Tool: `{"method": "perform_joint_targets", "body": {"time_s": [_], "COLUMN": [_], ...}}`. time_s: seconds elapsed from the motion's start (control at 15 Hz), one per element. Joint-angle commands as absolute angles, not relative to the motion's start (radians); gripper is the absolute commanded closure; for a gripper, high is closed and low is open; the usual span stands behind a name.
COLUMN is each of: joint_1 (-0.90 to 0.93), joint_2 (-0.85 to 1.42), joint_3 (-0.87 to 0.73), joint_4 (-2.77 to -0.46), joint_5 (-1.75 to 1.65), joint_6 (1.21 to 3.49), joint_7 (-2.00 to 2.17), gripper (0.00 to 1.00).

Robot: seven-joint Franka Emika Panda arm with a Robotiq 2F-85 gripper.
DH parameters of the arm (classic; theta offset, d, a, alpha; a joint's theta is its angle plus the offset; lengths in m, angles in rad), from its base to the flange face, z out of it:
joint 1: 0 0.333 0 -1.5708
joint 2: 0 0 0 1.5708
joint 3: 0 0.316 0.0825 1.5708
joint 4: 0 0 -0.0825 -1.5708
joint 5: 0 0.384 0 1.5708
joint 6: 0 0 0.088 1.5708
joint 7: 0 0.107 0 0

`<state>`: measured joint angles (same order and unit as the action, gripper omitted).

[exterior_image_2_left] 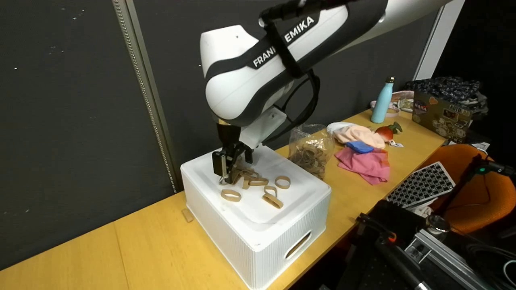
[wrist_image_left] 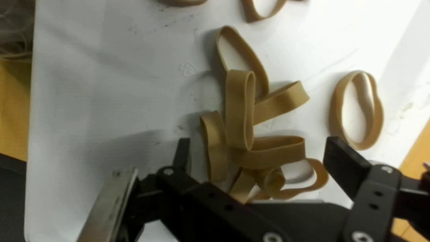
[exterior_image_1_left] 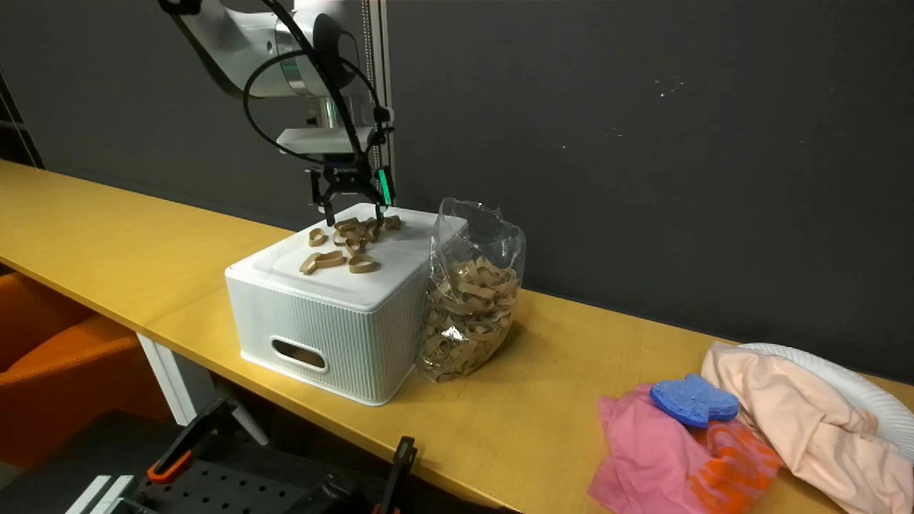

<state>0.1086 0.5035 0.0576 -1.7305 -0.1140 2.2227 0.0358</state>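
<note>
Pincer (wrist_image_left: 258, 143) stands wide over broad, tan, overlapping rubber bands (wrist_image_left: 237, 111).

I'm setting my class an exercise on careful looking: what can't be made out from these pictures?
Inside of the white box: hidden by its walls in both exterior views.
Lower end of the rubber-band pile: behind the gripper in the wrist view.
Rubber bands at the wrist view's top: cut off by the edge.
Full white plate: in an exterior view, partly covered by the peach cloth and cut off by the right edge.
</note>
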Motion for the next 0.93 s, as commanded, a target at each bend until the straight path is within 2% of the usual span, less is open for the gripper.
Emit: {"method": "perform_joint_targets", "body": {"time_s": [0.0, 0.6, 0.67, 0.87], "joint_1": [0.106, 0.112, 0.113, 0.113], "joint_2": [0.476, 0.407, 0.394, 0.345], "joint_3": [0.058, 0.06, 0.061, 0.058], "joint_4": [-1.767, -1.87, -1.882, -1.918], "joint_5": [-0.096, -0.098, -0.097, -0.101], "joint_6": [2.205, 2.232, 2.232, 2.22], "joint_7": [0.03, 0.042, 0.043, 0.052], "gripper": [0.26, 0.95, 0.99, 1.0]}}
